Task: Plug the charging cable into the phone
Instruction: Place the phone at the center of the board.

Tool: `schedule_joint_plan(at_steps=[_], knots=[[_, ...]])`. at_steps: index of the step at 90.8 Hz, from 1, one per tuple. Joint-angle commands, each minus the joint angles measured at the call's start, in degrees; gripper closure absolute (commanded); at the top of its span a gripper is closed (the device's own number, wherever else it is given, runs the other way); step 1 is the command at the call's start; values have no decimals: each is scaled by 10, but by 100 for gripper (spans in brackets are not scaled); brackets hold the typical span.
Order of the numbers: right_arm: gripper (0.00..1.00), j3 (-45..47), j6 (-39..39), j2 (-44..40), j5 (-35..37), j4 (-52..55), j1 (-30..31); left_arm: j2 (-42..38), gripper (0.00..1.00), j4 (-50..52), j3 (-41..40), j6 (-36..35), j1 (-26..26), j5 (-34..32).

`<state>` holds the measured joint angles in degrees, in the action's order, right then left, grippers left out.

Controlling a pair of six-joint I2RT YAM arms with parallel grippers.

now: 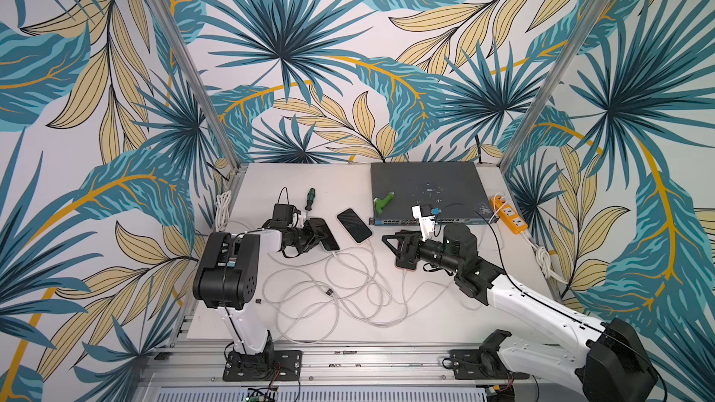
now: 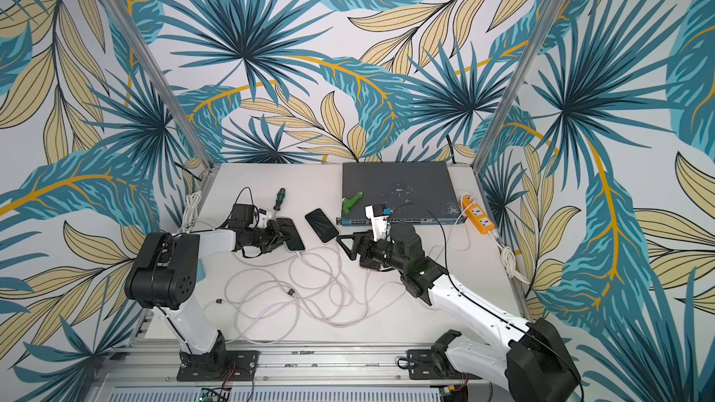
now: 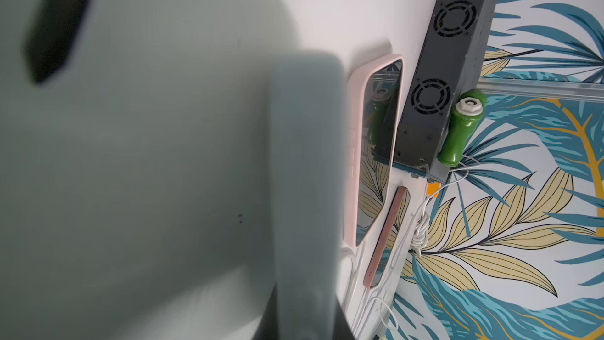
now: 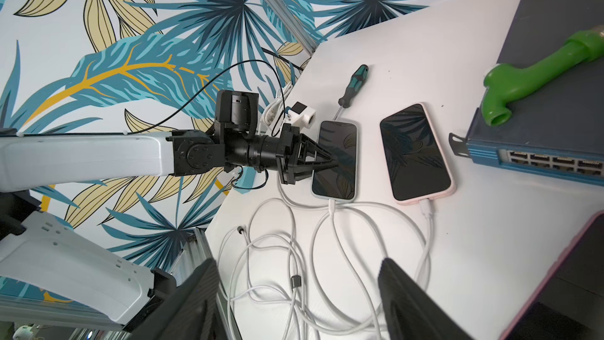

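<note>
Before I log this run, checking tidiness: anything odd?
The white cables lie tangled in overlapping loops before the phones, a loose plug among them. A green pipe fitting sits atop the network switch.

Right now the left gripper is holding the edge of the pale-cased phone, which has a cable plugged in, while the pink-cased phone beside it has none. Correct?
No: the pink-cased phone also has a white cable plugged in, as the right wrist view shows. The rest holds: the left gripper is holding the edge of the pale-cased phone, itself plugged in.
</note>
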<state>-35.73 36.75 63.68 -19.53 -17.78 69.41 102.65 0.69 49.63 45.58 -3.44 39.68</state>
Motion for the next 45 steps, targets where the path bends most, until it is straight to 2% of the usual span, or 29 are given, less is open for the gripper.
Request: schedule_joint_plan(at_steps=[1,6,9,11,13,16,19,31,39,45], knots=[[20,12,3,-11,17,-11,-2,2,88,-7,0,-35,2,-21],[14,11,2,-12,22,-4,-4,1,66,11,-2,-41,3,-33],[11,8,1,-13,27,4,-7,-2,39,24,-3,-47,2,-41],[6,6,-1,-14,31,14,-7,-6,24,37,-3,-52,3,-49],[4,2,-3,-15,39,27,-9,-10,14,54,-1,-56,3,-60],[1,-6,-7,-16,50,50,-12,-20,3,86,3,-65,3,-83],[0,-18,-16,-17,59,80,-20,-32,0,110,6,-74,3,-100],[0,-48,-38,-20,94,159,-52,-92,0,232,35,-109,2,-176],[0,-67,-50,-22,144,211,-77,-150,0,320,61,-130,3,-275],[0,-85,-64,-28,227,259,-108,-203,0,359,68,-148,2,-362]])
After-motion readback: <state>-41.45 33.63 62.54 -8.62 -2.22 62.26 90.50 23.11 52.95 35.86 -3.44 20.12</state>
